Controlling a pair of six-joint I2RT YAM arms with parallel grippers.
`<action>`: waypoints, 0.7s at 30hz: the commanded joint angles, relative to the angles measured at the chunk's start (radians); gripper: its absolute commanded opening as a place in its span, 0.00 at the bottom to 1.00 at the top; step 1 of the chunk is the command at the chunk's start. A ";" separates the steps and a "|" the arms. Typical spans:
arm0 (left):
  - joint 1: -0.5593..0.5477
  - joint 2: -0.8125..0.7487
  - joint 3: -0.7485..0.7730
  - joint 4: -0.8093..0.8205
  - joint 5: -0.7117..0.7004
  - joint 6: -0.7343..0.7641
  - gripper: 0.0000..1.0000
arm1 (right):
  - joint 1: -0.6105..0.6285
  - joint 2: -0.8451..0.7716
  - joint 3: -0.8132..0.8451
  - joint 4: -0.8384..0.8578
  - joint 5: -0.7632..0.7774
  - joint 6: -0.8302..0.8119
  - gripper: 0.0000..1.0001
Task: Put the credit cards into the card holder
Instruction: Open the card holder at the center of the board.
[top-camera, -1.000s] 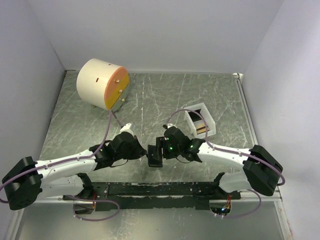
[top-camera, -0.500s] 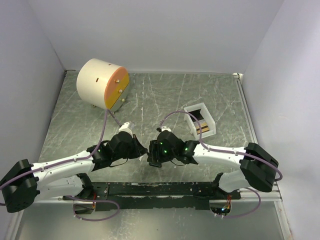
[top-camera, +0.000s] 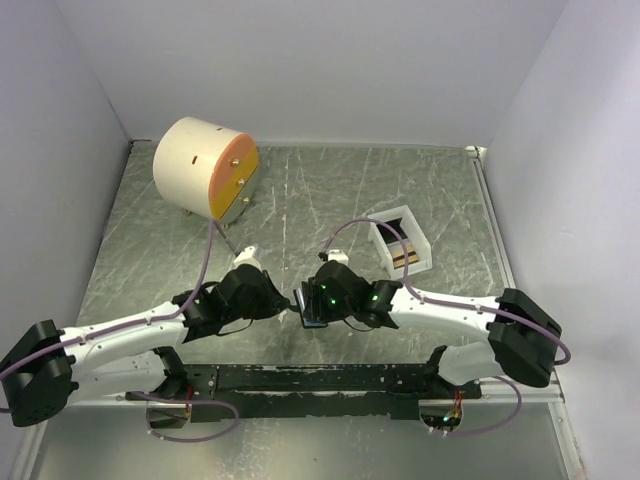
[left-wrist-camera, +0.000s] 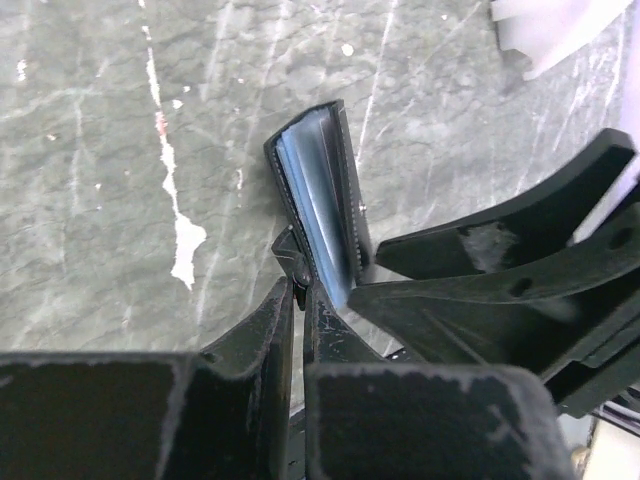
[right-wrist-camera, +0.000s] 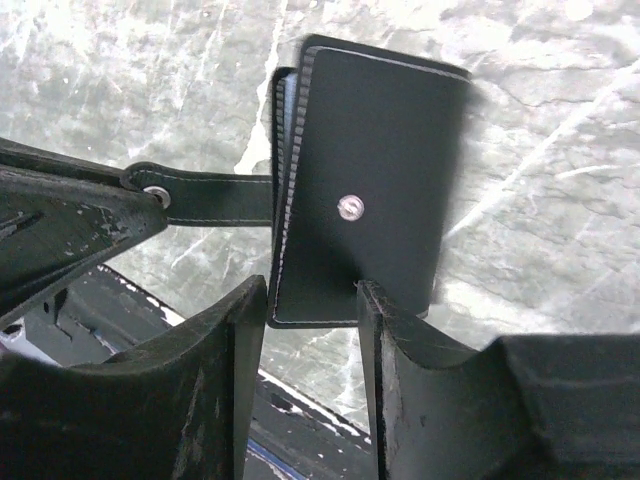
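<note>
Your left pincer (left-wrist-camera: 298, 285) clamps the card holder (left-wrist-camera: 315, 190) over the scuffed grey table (top-camera: 330, 190), between pale walls (top-camera: 300, 70). Your right pincer's (right-wrist-camera: 312, 300) hold I cannot tell.

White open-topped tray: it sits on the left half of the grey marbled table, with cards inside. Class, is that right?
No. The white open-topped tray sits on the right half of the grey marbled table, with cards inside; top external view.

My left arm (top-camera: 120, 335) and right arm (top-camera: 450, 305) reach in low and meet at the lower middle of the frame. My left gripper (left-wrist-camera: 298, 288) is pinched tight on the card holder (right-wrist-camera: 370, 170). My right gripper (right-wrist-camera: 310, 300) has its fingers apart against it, and I can't tell if they squeeze.
</note>
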 joint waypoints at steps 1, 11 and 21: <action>0.006 -0.032 0.018 -0.065 -0.055 -0.009 0.07 | 0.005 -0.036 0.024 -0.080 0.087 0.010 0.41; 0.005 -0.076 -0.011 -0.126 -0.098 -0.015 0.07 | 0.003 -0.068 0.052 -0.173 0.196 -0.012 0.33; 0.004 -0.088 -0.052 -0.167 -0.130 -0.027 0.07 | -0.018 -0.100 0.011 -0.166 0.224 -0.009 0.04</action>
